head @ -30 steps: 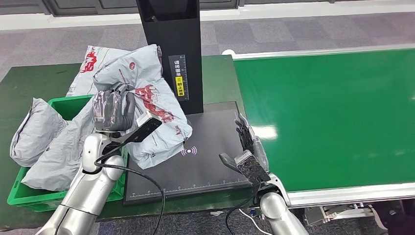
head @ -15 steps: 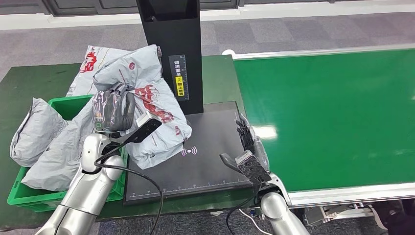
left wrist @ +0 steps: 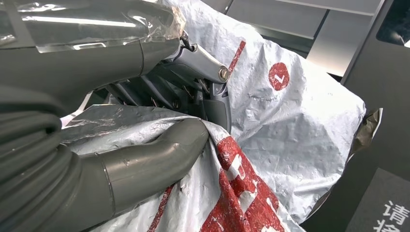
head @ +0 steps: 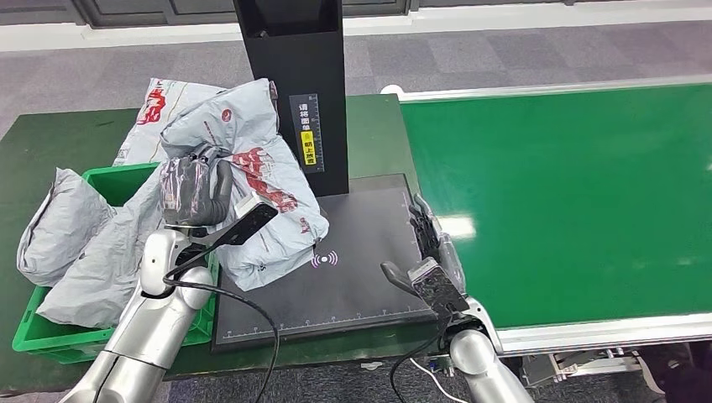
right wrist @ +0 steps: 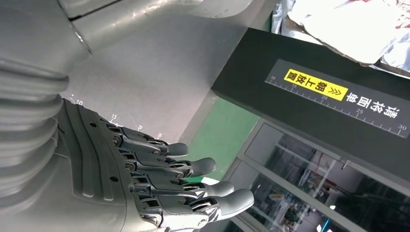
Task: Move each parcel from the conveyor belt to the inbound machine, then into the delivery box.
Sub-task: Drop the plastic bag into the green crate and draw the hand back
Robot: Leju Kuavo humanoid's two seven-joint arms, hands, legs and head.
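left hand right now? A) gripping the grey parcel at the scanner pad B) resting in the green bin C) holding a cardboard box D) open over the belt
A: the left hand has thumb and fingers closed into the grey parcel, which lies partly on the black scanner pad beside the green bin.

Grey carpeted floor (head: 504, 50) beyond work area, pale strip along its far edge. Dark green table surface (head: 50, 147) at left, extending behind black column. Loose cables (head: 420, 369) hanging below near table edge; white cable among them. Dark object (head: 684, 369) on floor at lower right corner, identity unclear. Glazed partition with metal frames (right wrist: 309, 188) visible in right wrist view; interior behind glass blurred.
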